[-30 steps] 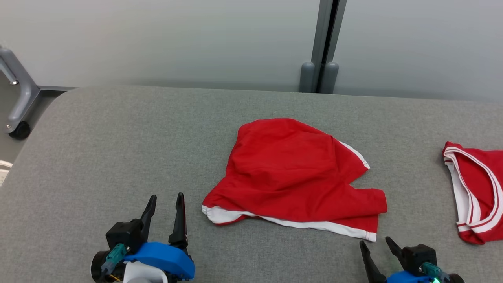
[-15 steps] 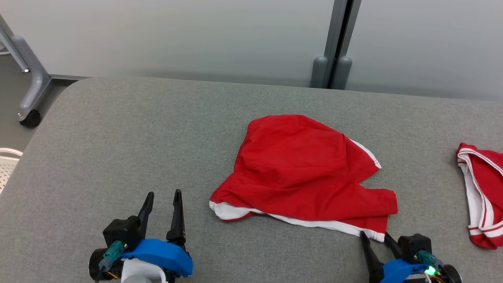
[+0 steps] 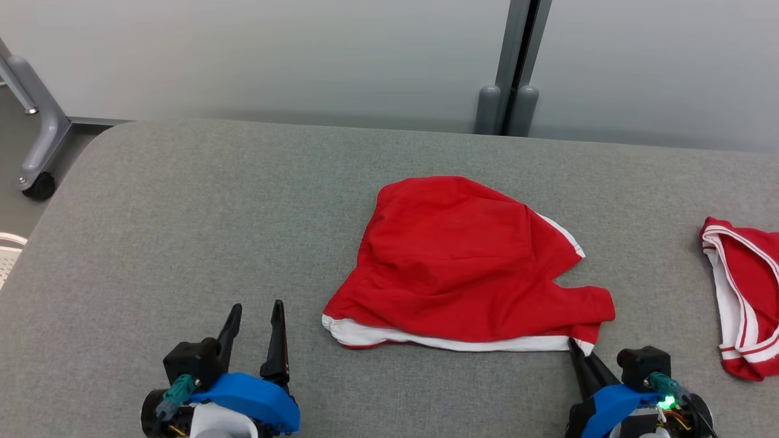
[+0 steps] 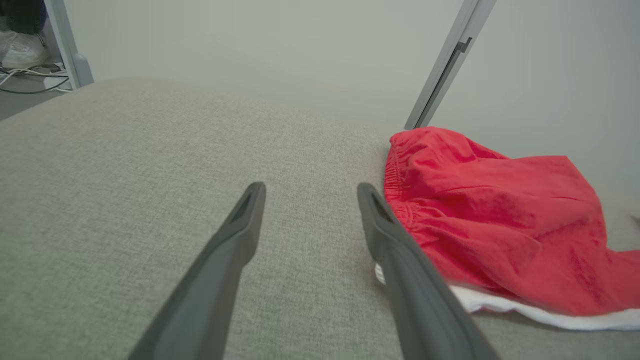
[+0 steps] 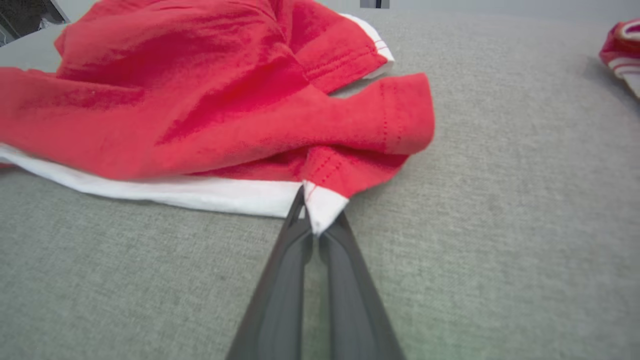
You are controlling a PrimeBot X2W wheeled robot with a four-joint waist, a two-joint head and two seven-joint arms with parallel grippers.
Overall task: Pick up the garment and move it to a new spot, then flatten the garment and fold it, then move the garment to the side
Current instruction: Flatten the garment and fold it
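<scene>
A red garment (image 3: 462, 267) with white trim lies crumpled in the middle of the grey padded table (image 3: 182, 213). My right gripper (image 3: 577, 348) is shut on the garment's near right corner; in the right wrist view the white hem tip (image 5: 320, 207) is pinched between the closed fingertips of the right gripper (image 5: 314, 225). My left gripper (image 3: 255, 309) stands open near the front left, a little left of the garment's white-edged near left corner (image 3: 333, 325). In the left wrist view the left gripper (image 4: 309, 192) has bare fabric between its fingers, with the garment (image 4: 500, 220) just to their right.
A second red and white garment (image 3: 742, 298) lies at the table's right edge, also at the top right of the right wrist view (image 5: 622, 45). A grey wall with a vertical post (image 3: 514, 67) runs behind the table. A wheeled frame leg (image 3: 33, 152) stands off the far left corner.
My right gripper has moved forward to the garment's near right corner and closed on it, drawing the hem straighter. The left gripper stays open in place. The head camera shifted slightly.
</scene>
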